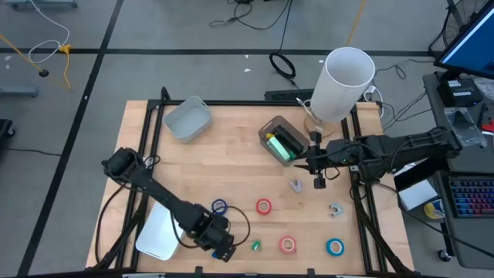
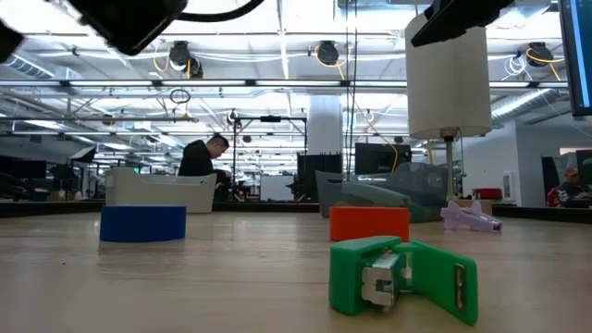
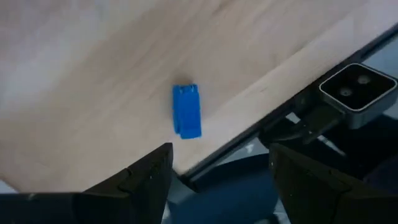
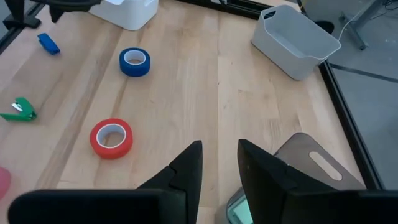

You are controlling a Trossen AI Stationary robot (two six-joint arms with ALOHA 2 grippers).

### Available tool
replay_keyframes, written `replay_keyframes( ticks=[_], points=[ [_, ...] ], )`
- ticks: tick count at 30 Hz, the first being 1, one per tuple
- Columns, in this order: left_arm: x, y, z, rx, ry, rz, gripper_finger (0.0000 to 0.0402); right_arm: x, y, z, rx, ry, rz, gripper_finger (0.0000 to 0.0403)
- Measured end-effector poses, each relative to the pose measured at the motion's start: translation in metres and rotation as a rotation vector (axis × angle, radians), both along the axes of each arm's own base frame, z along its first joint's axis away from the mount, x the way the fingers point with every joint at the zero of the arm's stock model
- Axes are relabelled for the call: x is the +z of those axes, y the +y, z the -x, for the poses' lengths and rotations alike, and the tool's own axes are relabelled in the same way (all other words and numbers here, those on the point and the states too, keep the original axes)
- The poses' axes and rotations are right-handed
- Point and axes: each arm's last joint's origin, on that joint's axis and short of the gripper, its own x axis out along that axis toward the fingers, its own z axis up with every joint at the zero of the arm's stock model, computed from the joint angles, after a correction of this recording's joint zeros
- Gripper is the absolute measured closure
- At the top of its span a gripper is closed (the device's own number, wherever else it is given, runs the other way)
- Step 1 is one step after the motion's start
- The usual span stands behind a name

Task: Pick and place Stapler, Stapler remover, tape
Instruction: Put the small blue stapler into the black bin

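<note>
Two blue tape rolls [image 1: 220, 206] [image 1: 334, 247] and two red ones [image 1: 264, 206] [image 1: 287, 245] lie flat on the wooden table. A lilac stapler remover [image 1: 296, 185] and a grey one [image 1: 335, 208] lie right of centre. A green-yellow stapler [image 1: 280, 147] rests in the dark bin [image 1: 272, 127]. A small green stapler [image 2: 402, 277] sits near the front edge. My left gripper [image 3: 217, 180] hangs open above a small blue stapler [image 3: 186, 111] by the table's near edge. My right gripper [image 4: 221, 162] hovers by the dark bin, fingers narrowly apart, holding nothing.
A light grey bin [image 1: 187, 120] stands at the far left and a white tray [image 1: 158, 232] at the near left. A tall white cylinder [image 1: 343, 81] rises at the far right. A black frame [image 1: 363, 216] borders the table.
</note>
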Motion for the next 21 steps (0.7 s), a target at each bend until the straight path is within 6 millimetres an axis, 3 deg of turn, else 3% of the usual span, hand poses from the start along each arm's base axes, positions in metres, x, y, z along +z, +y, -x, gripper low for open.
replay_keyframes(
  ticks=[7,21],
  points=[
    [-0.013,-0.009,0.002,0.061,0.053,-0.014,0.0138,0.000,0.000,0.000,0.006,0.001,0.007,0.0308],
    [-0.058,-0.014,-0.006,0.029,0.196,0.026,0.0137,0.000,0.000,0.000,0.019,0.002,0.027,0.0308]
  ],
)
